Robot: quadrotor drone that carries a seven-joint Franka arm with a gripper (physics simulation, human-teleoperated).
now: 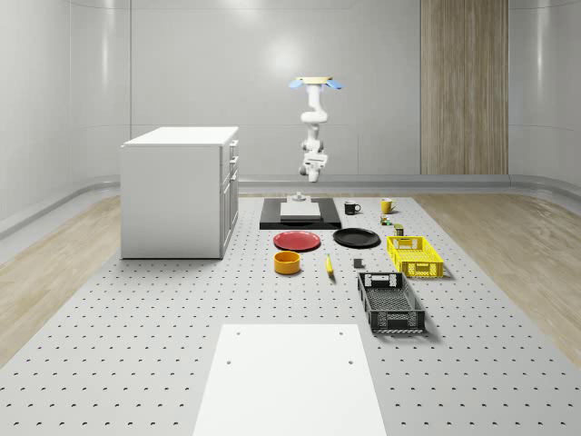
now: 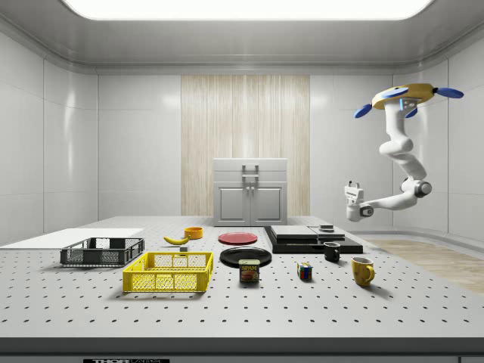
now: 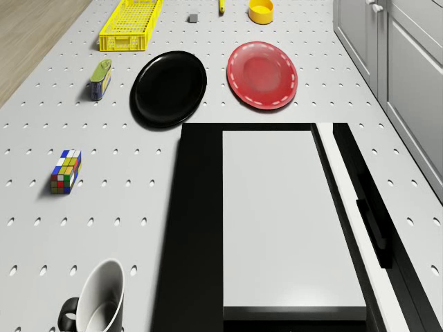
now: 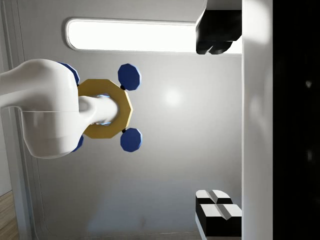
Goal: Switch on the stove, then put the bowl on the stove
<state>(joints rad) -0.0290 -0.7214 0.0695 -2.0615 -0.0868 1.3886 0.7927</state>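
Observation:
The stove (image 1: 300,216) is a black slab with a pale grey top, lying at the table's far end; it also shows in the side view (image 2: 311,239) and the drone view (image 3: 291,221). The yellow bowl (image 1: 287,262) stands empty on the table in front of the stove, past the red plate, and is also visible as the bowl (image 2: 193,232) and the bowl (image 3: 261,10). My drone (image 1: 317,84) hovers high behind the stove's far end. The arm hangs down from it, and the gripper (image 1: 311,173) floats in the air well above the stove, open and empty, its fingers (image 4: 217,217) wide apart.
A white cabinet (image 1: 177,191) stands at the whole-scene view's left. A red plate (image 1: 297,241) and a black plate (image 1: 356,238) lie before the stove. A yellow basket (image 1: 415,255), black basket (image 1: 390,302), banana (image 1: 329,265), two mugs (image 1: 351,208), can (image 3: 101,78) and Rubik's cube (image 3: 66,171) are on the right.

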